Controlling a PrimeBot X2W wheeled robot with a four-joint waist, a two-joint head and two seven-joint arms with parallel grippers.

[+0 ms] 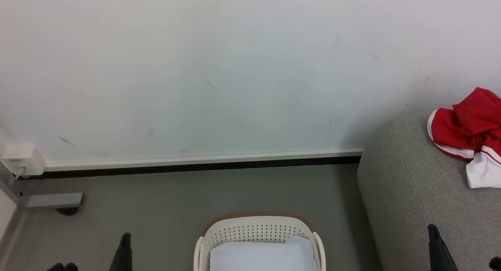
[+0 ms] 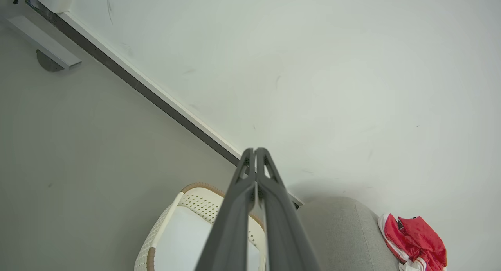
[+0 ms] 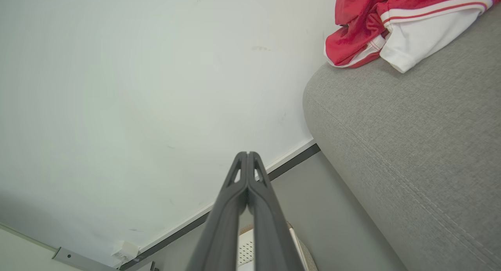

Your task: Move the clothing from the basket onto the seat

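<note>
With both jaws pressed together and empty, a reach into the near basket could wrongly take the pale cloth, not red clothing.

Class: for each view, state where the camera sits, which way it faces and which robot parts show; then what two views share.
Head view: on the head, facing forward and down at wall, basket and sofa; left gripper and right gripper tips show.
Left wrist view: on the left wrist, looking along its shut fingers over the basket toward the wall.
Right wrist view: on the right wrist, along its shut fingers, sofa alongside.
Shared: both wrist views show the red clothing on the sofa.
</note>
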